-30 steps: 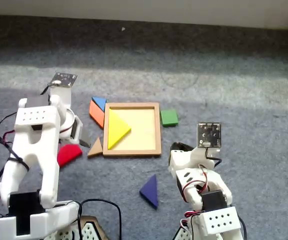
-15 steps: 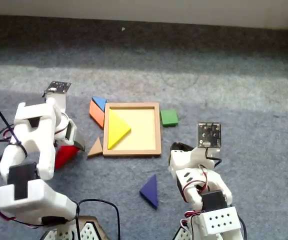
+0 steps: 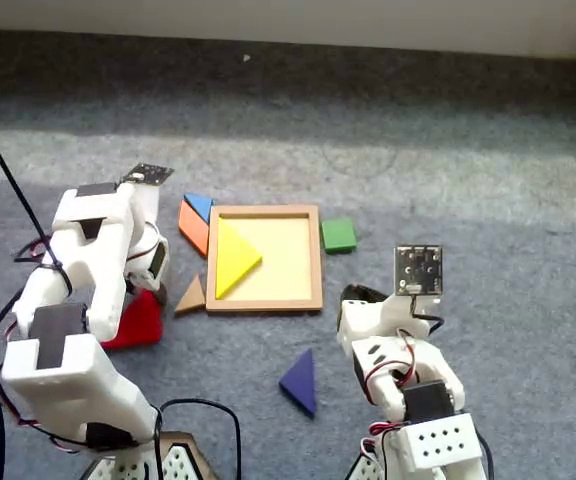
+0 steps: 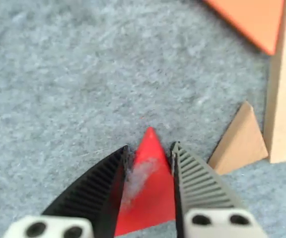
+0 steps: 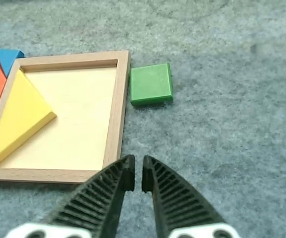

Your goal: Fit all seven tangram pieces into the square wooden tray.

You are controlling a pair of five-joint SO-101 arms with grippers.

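Our left gripper (image 4: 149,153) pinches the red triangle (image 4: 148,193) by its tip, on the carpet just left of the tray (image 3: 264,210). The right gripper (image 5: 134,178) is farther away, pressed nearly together and empty.

The tabletop (image 4: 68,84) is covered in fuzzy, matt grey cloth, like short carpet. The red piece (image 4: 148,193) at the left pincer (image 4: 149,148) looks smooth and painted, with a pale dull smudge. The tan triangle (image 4: 240,144) just beside it is bare matt wood. The right pincer (image 5: 134,171) is black ribbed plastic, and the tray (image 5: 114,124) ahead of it is pale, smooth wood.
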